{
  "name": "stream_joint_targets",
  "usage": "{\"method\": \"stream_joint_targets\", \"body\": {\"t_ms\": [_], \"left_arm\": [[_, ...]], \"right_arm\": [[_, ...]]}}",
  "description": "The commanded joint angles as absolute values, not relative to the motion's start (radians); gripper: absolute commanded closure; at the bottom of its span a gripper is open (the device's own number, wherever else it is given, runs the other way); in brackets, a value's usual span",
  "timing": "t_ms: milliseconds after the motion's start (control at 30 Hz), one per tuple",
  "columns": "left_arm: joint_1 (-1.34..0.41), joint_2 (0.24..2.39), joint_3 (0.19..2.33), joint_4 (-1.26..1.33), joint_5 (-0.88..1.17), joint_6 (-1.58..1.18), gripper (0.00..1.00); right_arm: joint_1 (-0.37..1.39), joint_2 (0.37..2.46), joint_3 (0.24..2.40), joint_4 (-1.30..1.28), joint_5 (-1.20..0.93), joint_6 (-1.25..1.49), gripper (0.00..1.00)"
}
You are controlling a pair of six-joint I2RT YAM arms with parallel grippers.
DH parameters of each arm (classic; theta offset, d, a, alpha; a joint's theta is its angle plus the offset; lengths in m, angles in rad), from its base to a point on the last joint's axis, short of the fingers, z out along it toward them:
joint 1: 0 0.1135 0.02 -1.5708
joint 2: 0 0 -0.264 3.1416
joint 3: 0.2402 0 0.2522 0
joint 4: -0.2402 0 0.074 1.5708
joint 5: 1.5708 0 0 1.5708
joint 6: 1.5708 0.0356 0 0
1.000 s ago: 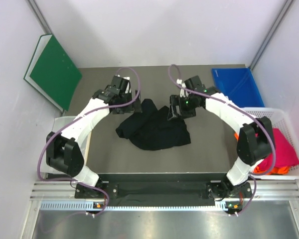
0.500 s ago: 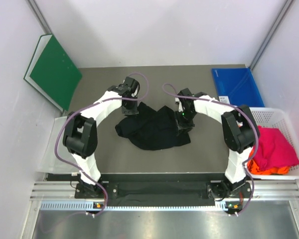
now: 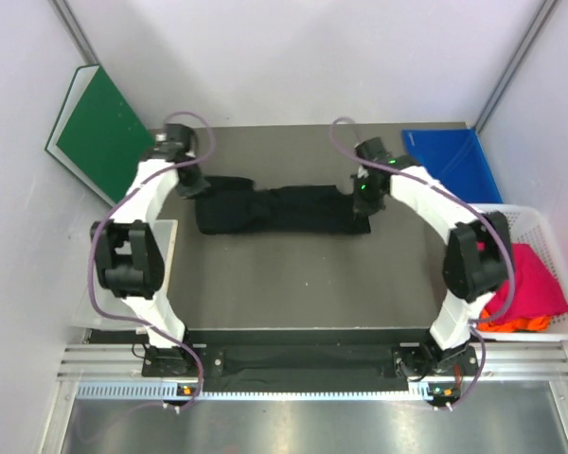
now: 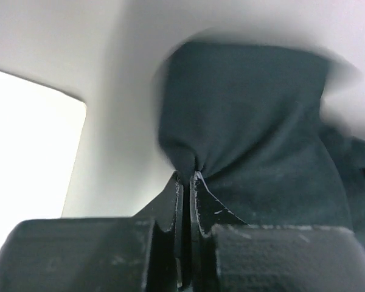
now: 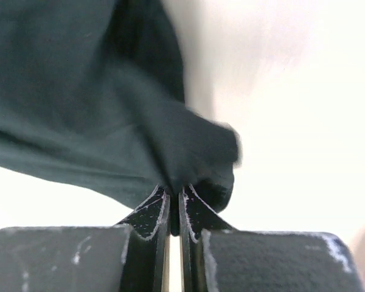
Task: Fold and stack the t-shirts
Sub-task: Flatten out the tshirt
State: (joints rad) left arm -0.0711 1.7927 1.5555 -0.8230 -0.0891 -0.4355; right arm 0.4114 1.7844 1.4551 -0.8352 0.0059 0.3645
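A black t-shirt (image 3: 279,210) is stretched into a long band across the middle of the table. My left gripper (image 3: 197,186) is shut on its left end, and in the left wrist view the cloth (image 4: 249,140) bunches right at the closed jaws (image 4: 187,177). My right gripper (image 3: 363,200) is shut on the shirt's right end; the right wrist view shows the fabric (image 5: 79,91) pinched at its fingertips (image 5: 174,190). A magenta-pink t-shirt (image 3: 530,284) lies over an orange one (image 3: 511,322) in the basket.
A white lattice basket (image 3: 549,227) stands at the right edge. A blue folder (image 3: 450,161) lies at the back right. A green board (image 3: 99,132) leans on the left wall. A white tray (image 3: 166,236) sits at the left.
Both grippers closed on the crumpled black shirt, then moved apart and toward the back, pulling it out into a long horizontal band.
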Motion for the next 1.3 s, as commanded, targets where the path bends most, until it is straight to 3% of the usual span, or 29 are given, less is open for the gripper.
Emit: {"method": "stream_joint_targets", "body": {"t_ms": [0, 100, 367, 433, 467, 500, 533, 567, 600, 633, 667, 700, 767, 900, 1100, 1233, 1267], "left_arm": [[-0.008, 1.718, 1.612, -0.784, -0.104, -0.428, 1.00], [-0.008, 1.746, 1.629, -0.822, -0.109, -0.452, 1.00], [-0.008, 1.753, 1.428, -0.971, -0.083, -0.649, 0.99], [-0.008, 1.702, 1.361, -0.971, -0.090, -0.689, 0.74], [-0.011, 1.680, 1.347, -0.962, -0.098, -0.704, 0.28], [-0.023, 1.658, 1.327, -0.950, -0.107, -0.715, 0.02], [-0.035, 1.617, 1.324, -0.930, -0.101, -0.710, 0.01], [-0.050, 1.600, 1.325, -0.907, -0.097, -0.701, 0.01], [-0.093, 1.588, 1.342, -0.861, -0.104, -0.683, 0.01], [-0.118, 1.580, 1.357, -0.839, -0.100, -0.666, 0.01], [-0.147, 1.586, 1.376, -0.819, -0.095, -0.646, 0.01], [-0.210, 1.621, 1.428, -0.805, -0.095, -0.608, 0.01], [-0.312, 1.679, 1.501, -0.819, -0.106, -0.568, 0.01], [-0.451, 1.906, 1.727, -0.902, -0.124, -0.512, 0.01], [-0.522, 2.117, 1.888, -0.962, -0.100, -0.552, 0.01], [-0.523, 2.154, 1.907, -0.953, -0.104, -0.535, 0.01], [-0.522, 2.161, 1.916, -0.969, -0.109, -0.532, 0.01]], "right_arm": [[0.318, 1.635, 1.517, -0.764, 0.140, 0.341, 1.00], [0.308, 1.614, 1.493, -0.776, 0.138, 0.324, 1.00], [0.293, 1.680, 1.307, -1.008, 0.006, 0.318, 1.00], [0.293, 1.663, 1.260, -1.043, -0.084, 0.299, 1.00], [0.291, 1.654, 1.255, -1.054, -0.100, 0.295, 1.00], [0.291, 1.631, 1.252, -1.058, -0.147, 0.273, 0.96], [0.291, 1.617, 1.265, -1.063, -0.161, 0.261, 0.91], [0.290, 1.603, 1.278, -1.062, -0.167, 0.246, 0.78], [0.290, 1.580, 1.290, -1.054, -0.181, 0.236, 0.53], [0.285, 1.574, 1.316, -1.031, -0.181, 0.233, 0.38], [0.281, 1.574, 1.327, -1.019, -0.179, 0.229, 0.16], [0.276, 1.584, 1.334, -1.006, -0.183, 0.226, 0.07], [0.259, 1.611, 1.358, -0.968, -0.199, 0.212, 0.00], [0.226, 1.725, 1.406, -0.882, -0.190, 0.181, 0.00], [0.152, 1.957, 1.524, -0.730, -0.342, 0.193, 0.00], [0.172, 2.123, 1.681, -0.729, -0.446, 0.215, 0.04], [0.179, 2.147, 1.715, -0.736, -0.462, 0.221, 0.12]]}}
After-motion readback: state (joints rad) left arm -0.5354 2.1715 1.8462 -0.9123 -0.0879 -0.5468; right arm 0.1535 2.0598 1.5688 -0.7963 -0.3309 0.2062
